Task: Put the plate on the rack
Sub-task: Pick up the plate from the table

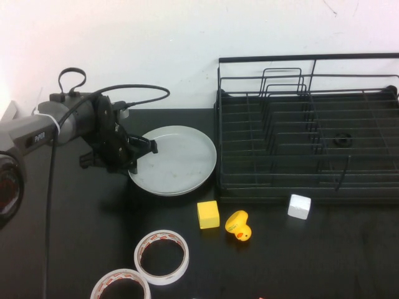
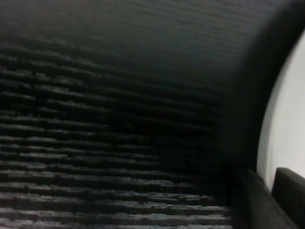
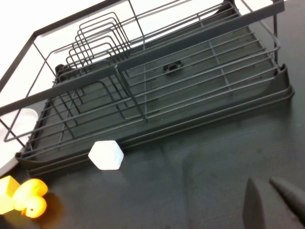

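Observation:
The plate (image 1: 177, 159), round and pale grey-green, lies flat on the black table just left of the rack (image 1: 308, 149). My left gripper (image 1: 138, 157) is at the plate's left rim with one finger over the rim and one under it, shut on the plate. In the left wrist view the gripper (image 2: 271, 174) straddles the pale plate edge (image 2: 286, 119). My right gripper (image 3: 267, 183) hangs over bare table in front of the rack (image 3: 157, 90), open by a narrow gap and empty. It is outside the high view.
In front of the rack lie a yellow cube (image 1: 208, 214), a yellow rubber duck (image 1: 238, 225) and a white cube (image 1: 299, 206). Two white tape rolls (image 1: 161, 256) sit near the front edge. A cable loops behind the left arm.

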You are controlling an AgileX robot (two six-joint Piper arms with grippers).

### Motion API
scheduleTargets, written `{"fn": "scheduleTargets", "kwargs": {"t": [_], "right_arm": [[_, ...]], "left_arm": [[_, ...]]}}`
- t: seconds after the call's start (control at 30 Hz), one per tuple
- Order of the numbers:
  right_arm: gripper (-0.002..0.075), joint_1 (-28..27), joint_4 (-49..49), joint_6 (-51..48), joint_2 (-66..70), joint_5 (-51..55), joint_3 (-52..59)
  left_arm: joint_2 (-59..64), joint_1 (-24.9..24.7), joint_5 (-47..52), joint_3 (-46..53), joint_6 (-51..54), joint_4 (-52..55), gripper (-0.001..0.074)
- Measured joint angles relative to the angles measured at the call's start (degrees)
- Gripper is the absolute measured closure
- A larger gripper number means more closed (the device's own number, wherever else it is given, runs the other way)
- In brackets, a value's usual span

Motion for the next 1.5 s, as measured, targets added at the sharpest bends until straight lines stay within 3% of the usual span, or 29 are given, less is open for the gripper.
{"fn": "scheduleTargets", "kwargs": {"t": [0.27,0.7,1.1,1.5], "right_arm": [[0.0728,0.0,3.9,0.0,0.0,0.22,0.0],[0.0728,0.0,18.13,0.0,0.0,1.07,0.25],[0.0728,0.0,26.28,0.0,0.0,1.07,0.25],[0.0728,0.0,29.0,-2.55,0.0,0.12,0.25]], "left_arm": [[0.3,2.49,-0.79,0.0,-0.38,-8.62,0.0717],[1.91,10.59,3.27,0.2,20.66,-35.02,0.0732],[-1.11,13.33,7.39,0.46,40.47,-42.76,0.0732],[-14.45,15.95,12.82,0.58,50.51,-42.24,0.0732]]}}
